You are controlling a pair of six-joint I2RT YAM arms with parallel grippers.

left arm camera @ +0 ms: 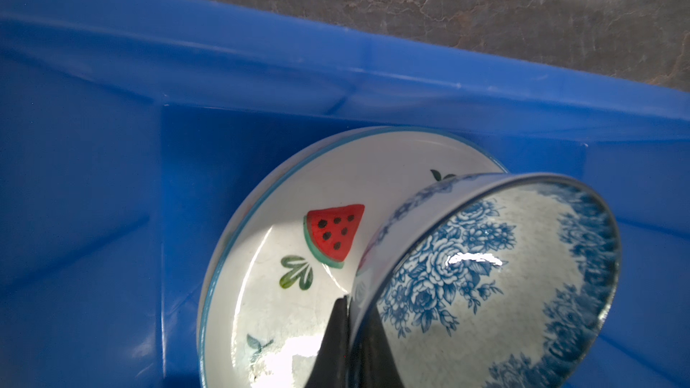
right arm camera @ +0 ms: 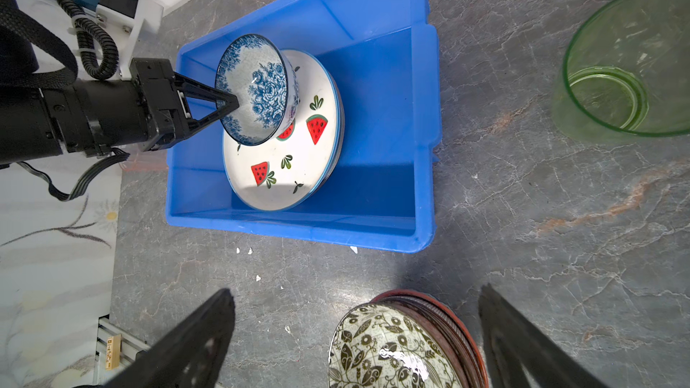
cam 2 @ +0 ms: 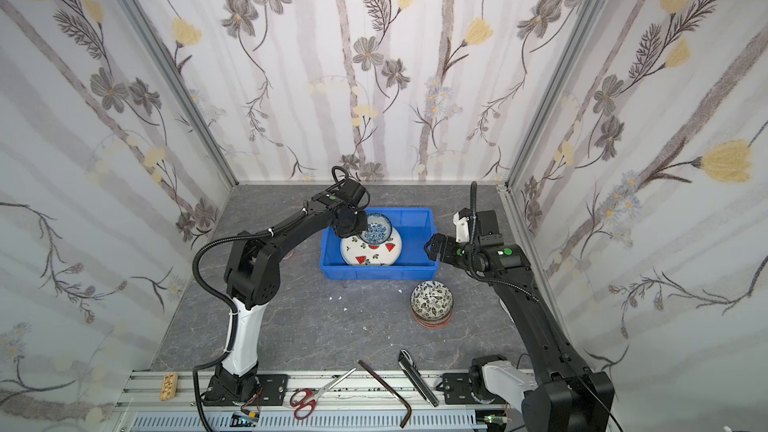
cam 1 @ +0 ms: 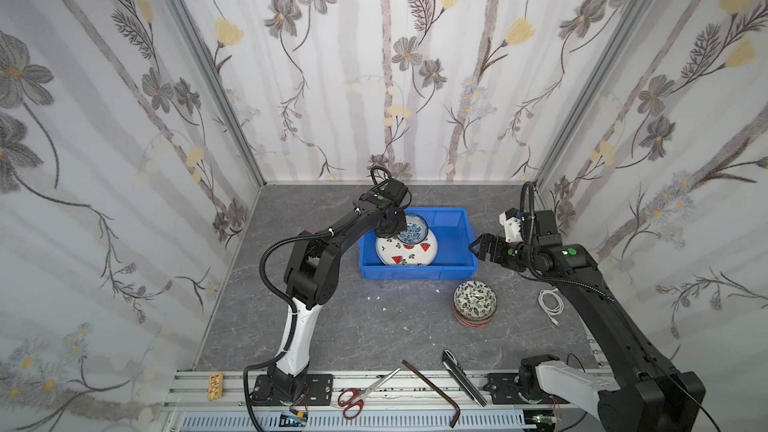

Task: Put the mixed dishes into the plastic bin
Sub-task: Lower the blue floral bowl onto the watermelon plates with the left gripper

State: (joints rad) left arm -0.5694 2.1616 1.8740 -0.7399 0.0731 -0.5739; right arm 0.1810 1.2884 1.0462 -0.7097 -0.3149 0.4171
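Where floral walls (cam 1: 374,76) enclose, grey marbled tabletop (cam 1: 332,326), plastic bin (cam 1: 415,274)

The plastic bin (cam 1: 415,273) sits on the table (cam 1: 332,317), toward the back and near the middle. A plate (cam 1: 409,253) lies inside the bin's left half. A bowl (cam 1: 412,229) is tipped on its side over the rear of the plate, and the left end effector (right arm camera: 233,104) reaches in from the left to clamp its rim. The right end effector (cam 1: 478,247) hangs just beside the bin's right wall. A bowl stack (cam 1: 475,299) stands in front of the bin's right front corner, apart from it. A cable (cam 1: 550,303) lies to the right of the stack. Scissors (cam 1: 361,392) lie on the front rail. In the right wrist view, a tumbler (right arm camera: 627,65) stands on the table well apart from the bin.
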